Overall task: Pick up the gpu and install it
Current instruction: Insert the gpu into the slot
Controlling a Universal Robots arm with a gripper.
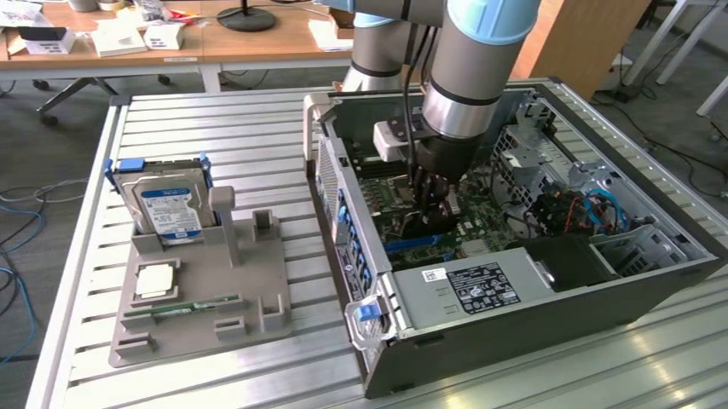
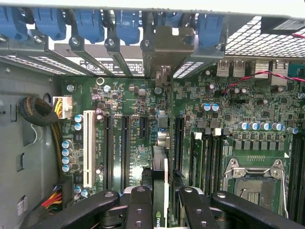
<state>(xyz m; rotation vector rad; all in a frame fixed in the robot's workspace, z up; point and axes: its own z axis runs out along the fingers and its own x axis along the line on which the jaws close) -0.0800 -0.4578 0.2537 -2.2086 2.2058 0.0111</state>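
In the middle of the exterior view, the gripper [image 1: 436,198] reaches down into the open computer case [image 1: 592,317], with its fingers closed on the graphics card [image 1: 425,227]. The wrist view shows the graphics card [image 2: 160,167] edge-on, clamped between the two dark fingers [image 2: 138,207]. It stands upright over the green main board [image 2: 138,95]. Its long axis runs straight out from the gripper [image 2: 162,210], parallel to the black slots [image 2: 125,148]. Its metal end plate [image 2: 167,43] lies at the case's rear wall, among the blue clips [image 2: 90,21]. Whether its lower edge already sits in a slot cannot be told.
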